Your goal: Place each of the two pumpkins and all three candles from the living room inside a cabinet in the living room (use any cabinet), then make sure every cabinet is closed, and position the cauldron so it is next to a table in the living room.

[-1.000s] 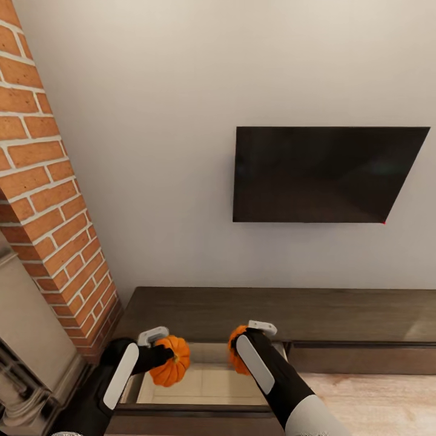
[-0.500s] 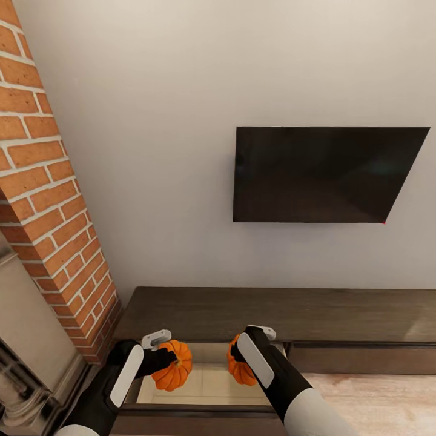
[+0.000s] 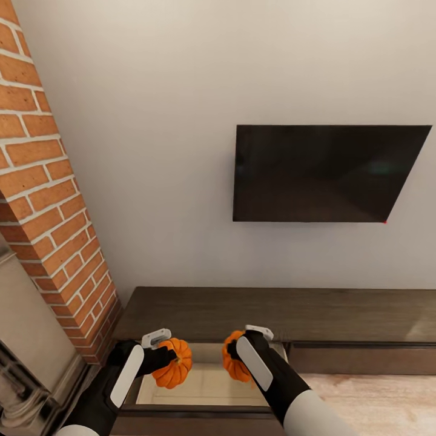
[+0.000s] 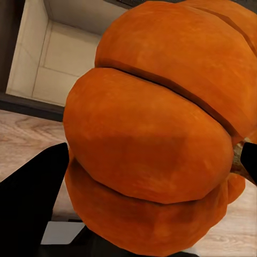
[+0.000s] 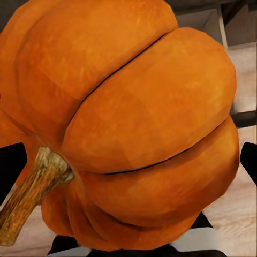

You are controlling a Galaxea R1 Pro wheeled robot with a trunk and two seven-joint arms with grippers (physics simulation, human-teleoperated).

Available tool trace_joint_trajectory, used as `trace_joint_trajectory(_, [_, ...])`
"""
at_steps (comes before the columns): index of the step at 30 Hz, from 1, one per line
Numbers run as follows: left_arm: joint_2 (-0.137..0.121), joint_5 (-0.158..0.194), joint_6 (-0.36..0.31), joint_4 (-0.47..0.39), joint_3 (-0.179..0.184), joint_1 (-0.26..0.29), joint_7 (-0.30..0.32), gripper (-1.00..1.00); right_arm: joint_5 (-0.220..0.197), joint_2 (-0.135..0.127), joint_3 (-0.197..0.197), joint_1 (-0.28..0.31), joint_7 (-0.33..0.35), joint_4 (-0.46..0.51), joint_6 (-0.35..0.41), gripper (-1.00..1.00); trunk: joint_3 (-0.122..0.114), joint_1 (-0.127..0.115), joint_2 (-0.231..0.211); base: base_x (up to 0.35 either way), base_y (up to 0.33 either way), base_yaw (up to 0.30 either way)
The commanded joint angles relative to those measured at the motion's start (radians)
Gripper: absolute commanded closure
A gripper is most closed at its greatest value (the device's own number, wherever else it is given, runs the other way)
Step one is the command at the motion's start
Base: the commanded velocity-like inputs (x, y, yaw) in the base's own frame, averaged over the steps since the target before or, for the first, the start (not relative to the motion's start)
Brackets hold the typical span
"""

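Two pumpkins are held above the open drawer of the cabinet (image 3: 272,312), whose pale interior (image 3: 206,384) is seen below them. The left pumpkin (image 3: 172,363) is clamped in the left gripper (image 3: 165,356); in the left wrist view this pumpkin (image 4: 160,134) is seen pressed between dark fingers (image 4: 32,187). The right pumpkin (image 3: 233,362) is gripped by the right gripper (image 3: 239,351), and in the right wrist view its brown stem (image 5: 32,193) is seen jutting sideways from the orange body (image 5: 134,123). A dark television (image 3: 327,174) is mounted on the wall above, and a brick column (image 3: 48,200) stands at the left.
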State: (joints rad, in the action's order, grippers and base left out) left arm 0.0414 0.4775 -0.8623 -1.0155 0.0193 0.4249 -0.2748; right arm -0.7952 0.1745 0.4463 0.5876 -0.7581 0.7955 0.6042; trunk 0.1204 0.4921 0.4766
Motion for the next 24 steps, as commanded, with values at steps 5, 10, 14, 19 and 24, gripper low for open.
trace_joint_trajectory(5, [0.001, 0.000, 0.022, 0.003, 0.000, 0.000, 0.001, 1.00, 0.002, 0.000, 0.045, 0.000, 0.022, -0.004, -0.017, 1.00, 0.016, 0.019, 0.035, 0.000, 0.000, 0.000])
trace_joint_trajectory(10, [0.001, 0.001, 0.062, 0.021, 0.001, 0.000, 0.006, 1.00, 0.002, 0.000, 0.049, 0.000, 0.024, -0.005, -0.016, 1.00, 0.031, 0.038, 0.070, 0.000, 0.000, 0.000])
trace_joint_trajectory(14, [0.003, 0.001, 0.069, 0.026, 0.001, 0.000, 0.006, 1.00, 0.002, 0.000, 0.049, 0.000, 0.025, -0.006, -0.015, 1.00, 0.044, 0.054, 0.098, 0.000, 0.000, 0.000])
trace_joint_trajectory(19, [0.005, 0.001, 0.072, 0.027, 0.001, 0.000, 0.006, 1.00, 0.001, 0.000, 0.052, 0.000, 0.025, -0.006, -0.015, 1.00, 0.060, 0.073, 0.133, 0.000, 0.000, 0.000])
trace_joint_trajectory(24, [0.009, 0.001, 0.080, 0.029, 0.001, 0.000, 0.006, 1.00, 0.001, 0.000, 0.052, 0.000, 0.025, -0.006, -0.015, 1.00, 0.075, 0.092, 0.168, 0.000, 0.000, 0.000])
